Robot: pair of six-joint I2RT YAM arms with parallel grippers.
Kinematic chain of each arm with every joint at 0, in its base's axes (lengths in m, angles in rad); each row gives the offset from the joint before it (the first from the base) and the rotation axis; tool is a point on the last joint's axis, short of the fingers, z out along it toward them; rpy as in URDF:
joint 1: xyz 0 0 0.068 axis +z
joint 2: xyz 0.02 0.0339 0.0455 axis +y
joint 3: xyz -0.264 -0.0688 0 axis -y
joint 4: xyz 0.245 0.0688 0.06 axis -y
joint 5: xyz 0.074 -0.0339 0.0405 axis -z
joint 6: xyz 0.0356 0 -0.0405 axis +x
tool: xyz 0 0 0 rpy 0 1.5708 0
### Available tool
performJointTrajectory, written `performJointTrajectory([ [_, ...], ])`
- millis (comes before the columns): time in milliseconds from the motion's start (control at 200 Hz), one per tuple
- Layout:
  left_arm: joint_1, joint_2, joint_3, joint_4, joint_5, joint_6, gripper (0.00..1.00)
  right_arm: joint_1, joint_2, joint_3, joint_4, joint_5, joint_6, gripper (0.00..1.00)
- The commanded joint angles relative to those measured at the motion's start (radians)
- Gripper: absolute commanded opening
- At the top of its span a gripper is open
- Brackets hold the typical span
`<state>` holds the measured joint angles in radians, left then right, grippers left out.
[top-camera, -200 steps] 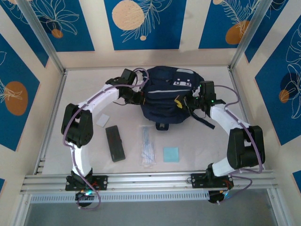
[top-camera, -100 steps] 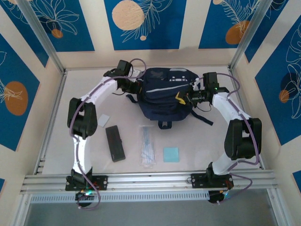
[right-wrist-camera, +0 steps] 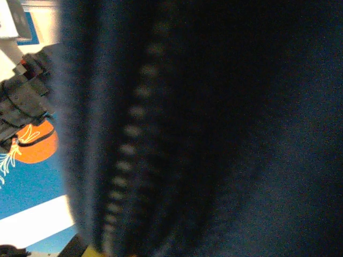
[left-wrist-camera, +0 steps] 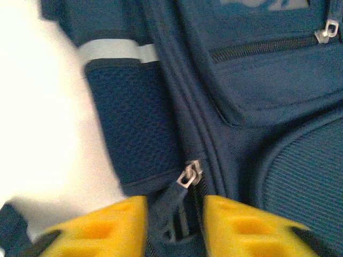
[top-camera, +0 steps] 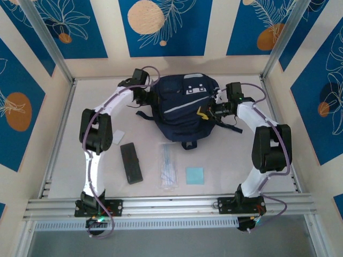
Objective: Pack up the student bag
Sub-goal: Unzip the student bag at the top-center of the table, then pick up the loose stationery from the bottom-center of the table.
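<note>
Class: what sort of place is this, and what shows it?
Probably a robot lab work cell: the left arm and right arm bolted to an aluminium rail, printed backdrop panels walling the table.

Both arms are reaching way out from their bases, elbows bowed outward, so together they make a kind of ring. The left arm (top-camera: 110, 107) runs up the left side and its wrist hooks back inward. The left gripper (left-wrist-camera: 171, 209) has its yellow fingers (left-wrist-camera: 102, 230) parted, with a bit of the student bag (top-camera: 179, 107) sitting in the gap. The right arm (top-camera: 249, 115) pretty much mirrors it, forearm angled up and wrist turned in. The right gripper (top-camera: 208, 111) is pinched nearly closed on the bag's side.
</note>
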<state>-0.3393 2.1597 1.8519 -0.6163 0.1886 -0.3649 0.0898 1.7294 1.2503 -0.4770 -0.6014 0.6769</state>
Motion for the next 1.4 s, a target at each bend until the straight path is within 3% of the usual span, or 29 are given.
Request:
performJointTrajectory([
  [0, 0.036, -0.151, -0.084, 0.036, 0.003, -0.065, 0.6, 0.007, 0.008, 0.08, -0.018, 0.053, -0.029, 0.21],
  [80, 0.036, -0.239, -0.172, 0.049, -0.002, -0.075, 0.8, 0.012, -0.009, 0.099, -0.083, 0.127, -0.045, 0.46],
  [160, 0.035, -0.33, -0.271, 0.066, -0.022, -0.081, 0.99, 0.032, -0.051, 0.097, -0.152, 0.204, -0.065, 0.6],
  [225, 0.036, -0.406, -0.348, 0.078, -0.049, -0.086, 1.0, 0.063, -0.093, 0.09, -0.215, 0.273, -0.082, 0.73],
  [325, 0.036, -0.496, -0.434, 0.077, -0.1, -0.078, 1.0, 0.138, -0.153, 0.076, -0.321, 0.397, -0.097, 0.84],
  [565, 0.036, -0.644, -0.585, 0.09, -0.219, -0.098, 1.0, 0.426, -0.221, -0.004, -0.384, 0.575, -0.004, 1.0],
  [675, 0.04, -0.692, -0.634, 0.102, -0.22, -0.115, 1.0, 0.561, -0.169, -0.02, -0.37, 0.623, 0.072, 0.99],
  [915, 0.051, -0.722, -0.672, 0.093, -0.092, -0.141, 1.0, 0.777, 0.01, 0.022, -0.356, 0.821, 0.153, 0.99],
  [1395, 0.056, -0.815, -0.788, 0.126, -0.128, -0.156, 1.0, 0.895, 0.27, 0.125, -0.285, 0.801, 0.095, 1.0],
])
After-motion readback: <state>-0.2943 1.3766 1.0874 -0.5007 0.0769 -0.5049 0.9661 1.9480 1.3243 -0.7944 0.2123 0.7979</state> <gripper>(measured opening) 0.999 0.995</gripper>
